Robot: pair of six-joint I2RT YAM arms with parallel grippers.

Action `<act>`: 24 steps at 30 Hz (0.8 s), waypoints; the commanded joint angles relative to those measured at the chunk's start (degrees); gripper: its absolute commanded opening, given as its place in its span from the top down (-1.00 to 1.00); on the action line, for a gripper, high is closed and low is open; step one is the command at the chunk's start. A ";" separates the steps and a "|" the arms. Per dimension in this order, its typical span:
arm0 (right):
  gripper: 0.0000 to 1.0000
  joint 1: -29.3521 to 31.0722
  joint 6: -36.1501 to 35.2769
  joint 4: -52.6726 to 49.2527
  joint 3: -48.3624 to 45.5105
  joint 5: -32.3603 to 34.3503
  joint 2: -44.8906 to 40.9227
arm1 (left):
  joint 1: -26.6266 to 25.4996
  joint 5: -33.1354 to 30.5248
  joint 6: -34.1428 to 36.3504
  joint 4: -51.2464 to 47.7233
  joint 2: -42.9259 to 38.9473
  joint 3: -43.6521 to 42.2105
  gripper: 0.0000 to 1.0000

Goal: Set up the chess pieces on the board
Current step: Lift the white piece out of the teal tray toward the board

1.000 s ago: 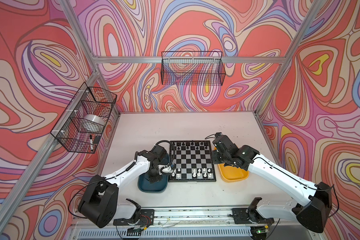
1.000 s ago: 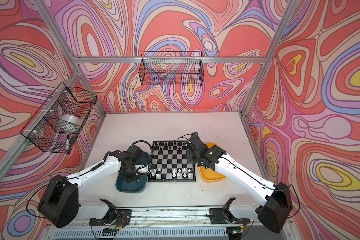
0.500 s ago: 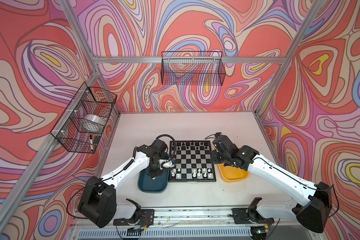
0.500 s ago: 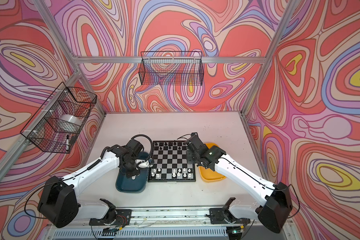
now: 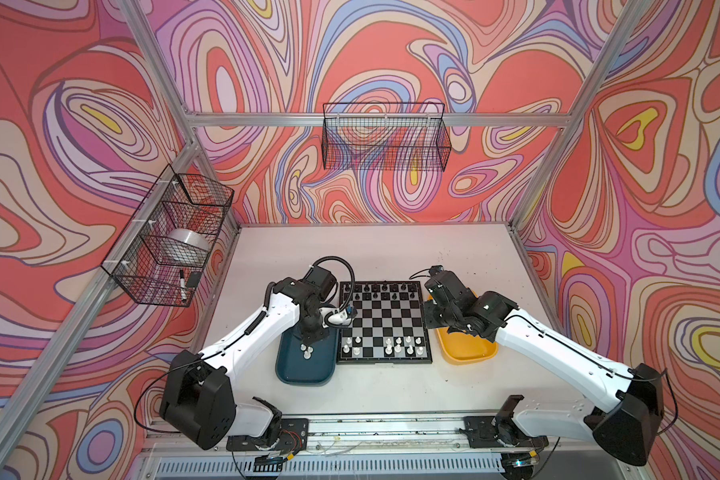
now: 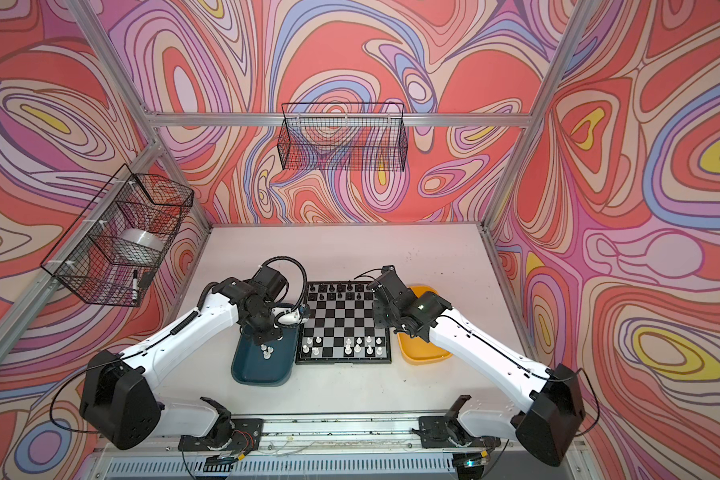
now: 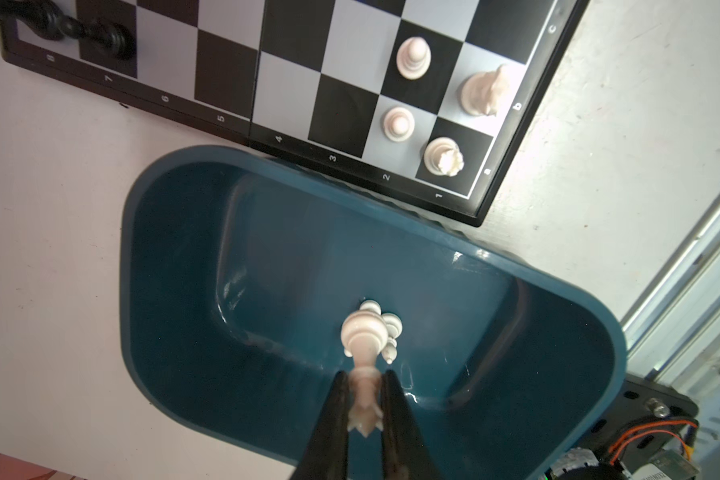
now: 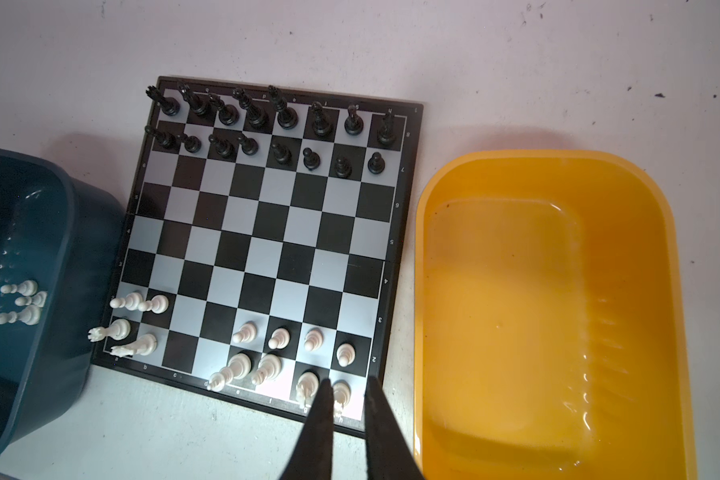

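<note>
Left gripper [image 7: 364, 376] is positioned over the teal tray [image 7: 134, 249], jaws pinched on a white piece [image 7: 362, 338]. It is gripped at the head end, with the base pointing away from the wrist camera. A few loose white pieces [image 5: 307, 353] are seen lying in that tray, directly beneath the held one. Right gripper [image 8: 348, 384] is held well above the board [image 5: 383, 320] at its right edge, beside the yellow tray [image 5: 470, 353]. Its fingers are nearly pressed together with only a narrow slit, and nothing is caught between them. The board is laid flat on the table [image 5: 371, 253] between the two trays; the teal tray is touching its left edge and the yellow one is just beside its right edge. Black pieces [image 8: 267, 124] are stood on every square of the two far rows. Twelve white pieces [image 8: 275, 353] are counted on the two near rows: four packed into the left corner, eight toward the right. A gap is left between the two groups, left of centre in both top views.
</note>
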 commanded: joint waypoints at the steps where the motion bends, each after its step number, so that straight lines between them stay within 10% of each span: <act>1: 0.70 0.40 -0.56 0.60 -0.63 -0.02 -0.52 | -0.22 1.17 0.19 -3.51 0.76 1.76 0.69; 24: 0.70 0.40 -1.06 1.26 -0.66 -0.26 0.16 | -7.34 0.32 -0.69 -4.44 3.32 7.61 0.70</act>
